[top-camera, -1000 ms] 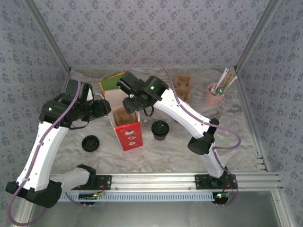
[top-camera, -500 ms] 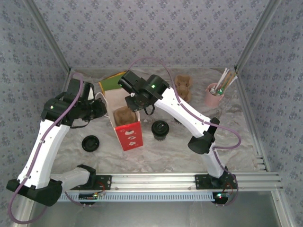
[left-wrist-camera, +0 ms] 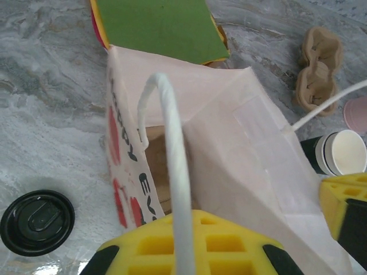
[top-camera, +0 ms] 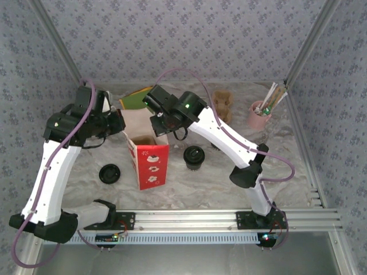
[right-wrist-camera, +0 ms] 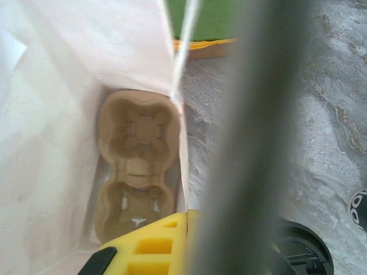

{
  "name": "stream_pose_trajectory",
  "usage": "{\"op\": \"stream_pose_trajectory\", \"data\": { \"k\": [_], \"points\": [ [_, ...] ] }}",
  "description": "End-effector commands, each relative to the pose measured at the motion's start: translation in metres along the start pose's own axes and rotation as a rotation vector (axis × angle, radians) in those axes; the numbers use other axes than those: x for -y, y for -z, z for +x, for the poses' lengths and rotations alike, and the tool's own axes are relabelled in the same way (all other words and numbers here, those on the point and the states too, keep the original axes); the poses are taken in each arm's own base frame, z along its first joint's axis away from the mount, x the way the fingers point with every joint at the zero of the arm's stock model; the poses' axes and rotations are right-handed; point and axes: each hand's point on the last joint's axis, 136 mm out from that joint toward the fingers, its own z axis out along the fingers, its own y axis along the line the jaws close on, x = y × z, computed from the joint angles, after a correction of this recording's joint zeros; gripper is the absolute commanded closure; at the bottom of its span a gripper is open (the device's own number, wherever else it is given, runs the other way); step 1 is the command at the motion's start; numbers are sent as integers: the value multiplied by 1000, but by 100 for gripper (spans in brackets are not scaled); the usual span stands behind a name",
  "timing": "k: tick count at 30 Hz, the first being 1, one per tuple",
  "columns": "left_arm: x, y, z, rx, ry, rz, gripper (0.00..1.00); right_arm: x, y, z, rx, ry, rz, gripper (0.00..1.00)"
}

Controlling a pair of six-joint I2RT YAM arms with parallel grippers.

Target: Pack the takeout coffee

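Note:
The takeout coffee point(top-camera: 195, 157), a short dark cup with a black lid, stands on the table just right of the red-and-white paper bag point(top-camera: 147, 163). In the left wrist view a stack of open paper cups sits beyond the bag point(left-wrist-camera: 241, 143). My left gripper point(top-camera: 120, 124) is shut on the bag's left white handle point(left-wrist-camera: 175, 160). My right gripper point(top-camera: 162, 124) is shut on the bag's right handle, its yellow fingers point(right-wrist-camera: 155, 243) pinching the rope. A brown cup carrier point(right-wrist-camera: 137, 166) lies at the bottom of the bag.
A black lid point(top-camera: 109, 173) lies left of the bag. Behind the bag is a green-topped box point(top-camera: 136, 98). A second cup carrier point(top-camera: 222, 104) and a pink cup of sticks and straws point(top-camera: 259, 116) stand at the back right. The bag's blurred rope handle crosses the right wrist view.
Both grippers have shut on the bag's handles. The left arm has risen and the bag has shifted slightly left and now stands taller.

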Motion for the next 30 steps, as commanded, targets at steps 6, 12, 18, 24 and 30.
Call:
{"op": "stream_pose_trajectory", "data": {
  "k": [6, 12, 18, 24, 30],
  "points": [
    [-10, -5, -5, 5, -25, -34, 100, 7, 30, -5, 91, -23, 57, 100],
    [-12, -19, 0, -15, -26, -37, 99, 9, 34, -3, 123, -11, 89, 100],
    [-8, -20, -1, -6, -22, -10, 92, 3, 35, 3, 131, 3, 93, 93],
    [-1, -17, 0, -10, -18, 27, 52, 2, 26, 10, 92, -10, 78, 57],
    [1, -15, -4, -2, -22, 35, 46, 11, 27, 7, 94, -39, 79, 37]
  ]
}}
